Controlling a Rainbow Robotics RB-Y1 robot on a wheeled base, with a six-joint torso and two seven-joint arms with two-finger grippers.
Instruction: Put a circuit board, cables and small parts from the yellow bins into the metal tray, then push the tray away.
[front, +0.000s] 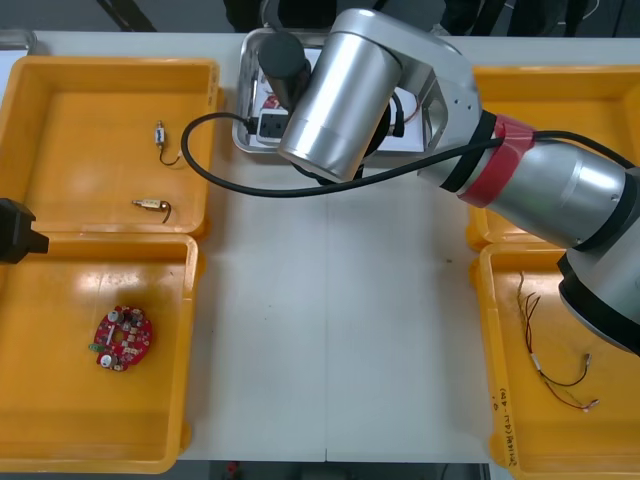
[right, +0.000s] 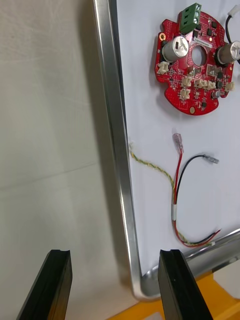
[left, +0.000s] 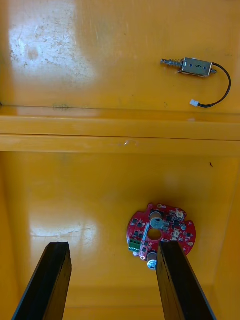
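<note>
Right hand (right: 114, 260): fingers spread, empty, straddling the rim of the metal tray (right: 117, 150) at 12 o'clock on the tabletop (front: 330, 330). Tray holds a red circuit board (right: 192, 65) and thin cables (right: 178, 167). Left hand (left: 112, 252): spread, empty, at 9 o'clock over a yellow bin (left: 75, 200) holding a second circuit board (left: 161, 235).

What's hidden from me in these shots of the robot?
- Front view: the right arm covers most of the metal tray, hiding its contents; its open jaws sit at the tray's rim.
- Front view: the left arm, over the left yellow bins, is cut off by the picture's edge.
- Right wrist view: a black cable beside the circuit board runs off the edge.
</note>
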